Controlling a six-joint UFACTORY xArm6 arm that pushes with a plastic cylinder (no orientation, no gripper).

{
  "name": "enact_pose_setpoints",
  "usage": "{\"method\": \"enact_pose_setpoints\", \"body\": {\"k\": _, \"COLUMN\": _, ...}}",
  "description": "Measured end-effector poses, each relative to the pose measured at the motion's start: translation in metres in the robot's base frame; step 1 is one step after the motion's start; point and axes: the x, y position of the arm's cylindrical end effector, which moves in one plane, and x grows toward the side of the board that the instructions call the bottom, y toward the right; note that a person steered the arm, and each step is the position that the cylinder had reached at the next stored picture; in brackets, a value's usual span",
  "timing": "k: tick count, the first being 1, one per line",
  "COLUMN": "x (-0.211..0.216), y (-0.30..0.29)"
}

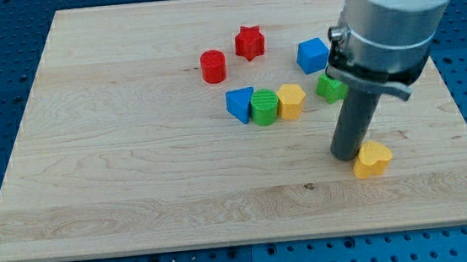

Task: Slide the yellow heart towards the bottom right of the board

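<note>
Now, my tip (347, 155) touching yellow heart (373, 159) on its left, no hand.

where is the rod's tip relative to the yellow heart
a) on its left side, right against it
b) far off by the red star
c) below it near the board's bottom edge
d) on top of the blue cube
a: my tip sits at the view's left side of the yellow heart, right up against it as far as the view shows.
</note>
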Motion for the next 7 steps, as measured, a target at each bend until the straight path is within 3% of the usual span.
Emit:
{"method": "enact_pose_setpoints", "body": {"k": 2, "x": 0.027, "y": 0.022}}
{"method": "enact_pose_setpoints", "body": {"k": 7, "x": -0.015, "y": 0.067}}
